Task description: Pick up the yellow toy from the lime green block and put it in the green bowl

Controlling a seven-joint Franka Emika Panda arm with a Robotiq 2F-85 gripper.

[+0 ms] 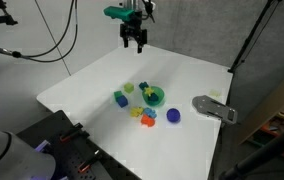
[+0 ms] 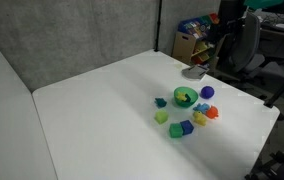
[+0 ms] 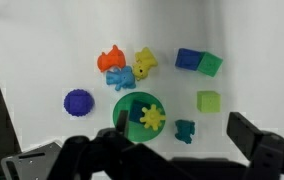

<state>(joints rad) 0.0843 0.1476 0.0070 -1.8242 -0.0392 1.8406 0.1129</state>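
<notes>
Black pincer (image 1: 134, 43), teal housing (image 1: 119, 12) above it, dark blocky fingers (image 3: 265, 146) with angular edges

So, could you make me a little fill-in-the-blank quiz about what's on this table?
1. The spiky yellow toy lies inside the green ____.
2. The round blue ____ rests on the table, outside that dish.
3. The end effector hangs high above the table, holding ____.
Missing words: bowl; ball; nothing.
</notes>
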